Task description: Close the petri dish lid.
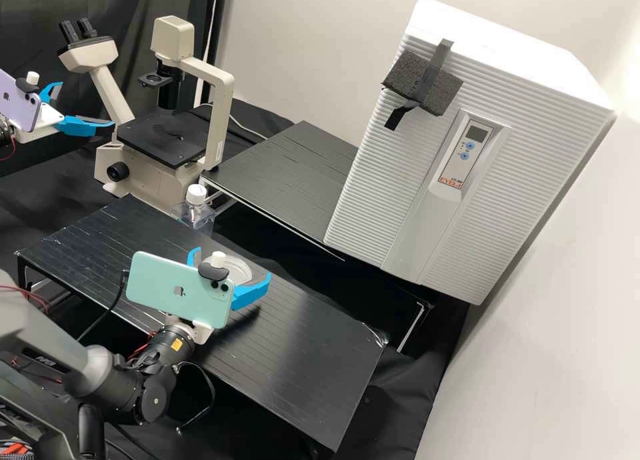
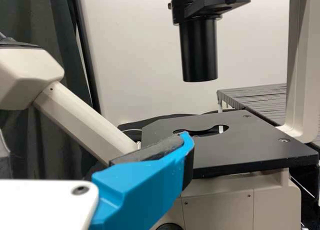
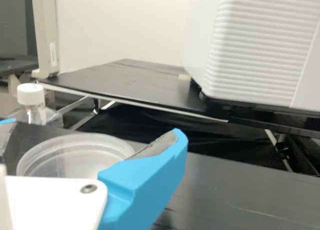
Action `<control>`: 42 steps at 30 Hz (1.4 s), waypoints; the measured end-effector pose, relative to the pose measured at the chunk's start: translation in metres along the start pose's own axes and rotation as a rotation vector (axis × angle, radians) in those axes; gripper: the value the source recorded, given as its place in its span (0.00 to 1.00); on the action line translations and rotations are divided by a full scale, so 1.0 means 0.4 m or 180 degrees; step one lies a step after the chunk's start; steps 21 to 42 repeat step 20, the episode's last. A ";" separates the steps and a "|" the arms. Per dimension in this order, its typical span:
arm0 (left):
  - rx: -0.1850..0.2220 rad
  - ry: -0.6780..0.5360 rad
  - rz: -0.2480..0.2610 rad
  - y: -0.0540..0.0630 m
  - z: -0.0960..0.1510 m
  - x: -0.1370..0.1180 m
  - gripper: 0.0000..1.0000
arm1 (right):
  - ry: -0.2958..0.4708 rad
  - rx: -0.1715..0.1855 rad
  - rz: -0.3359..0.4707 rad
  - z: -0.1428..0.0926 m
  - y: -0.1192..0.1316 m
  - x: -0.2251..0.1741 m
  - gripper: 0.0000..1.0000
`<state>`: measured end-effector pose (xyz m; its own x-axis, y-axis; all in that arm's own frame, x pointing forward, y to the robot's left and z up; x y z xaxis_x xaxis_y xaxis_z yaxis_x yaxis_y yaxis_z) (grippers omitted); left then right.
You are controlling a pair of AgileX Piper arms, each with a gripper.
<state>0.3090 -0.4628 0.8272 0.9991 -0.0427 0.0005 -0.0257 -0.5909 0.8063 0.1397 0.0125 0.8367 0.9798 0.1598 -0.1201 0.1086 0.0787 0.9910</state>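
Observation:
In the high view my right gripper is low over the front black platform, its fingers open on either side of a clear round petri dish. From the right wrist, the dish lies between the fingertips of this gripper, close beside one finger; contact cannot be told. Whether a lid sits on it is unclear. My left gripper, fingers apart and holding nothing, is up at the far left by the microscope. The left wrist view shows one finger of this gripper in front of the microscope stage.
A microscope stands behind the front platform. A clear bottle with a white cap is just beyond the dish. Farther back are a second black platform and a large white ribbed incubator at the right.

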 end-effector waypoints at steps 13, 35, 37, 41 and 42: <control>0.0000 0.0000 0.0000 0.000 0.000 0.000 1.00 | 0.0034 -0.0029 0.0485 -0.024 0.035 -0.016 1.00; 0.0000 0.0000 0.0000 0.000 0.000 0.000 1.00 | 0.0091 0.0184 0.0786 -0.029 0.053 -0.013 1.00; 0.0000 0.0000 0.0000 0.000 0.000 0.000 1.00 | 0.0091 0.0184 0.0786 -0.029 0.053 -0.013 1.00; 0.0000 0.0000 0.0000 0.000 0.000 0.000 1.00 | 0.0091 0.0184 0.0786 -0.029 0.053 -0.013 1.00; 0.0000 0.0000 0.0000 0.000 0.000 0.000 1.00 | 0.0091 0.0184 0.0786 -0.029 0.053 -0.013 1.00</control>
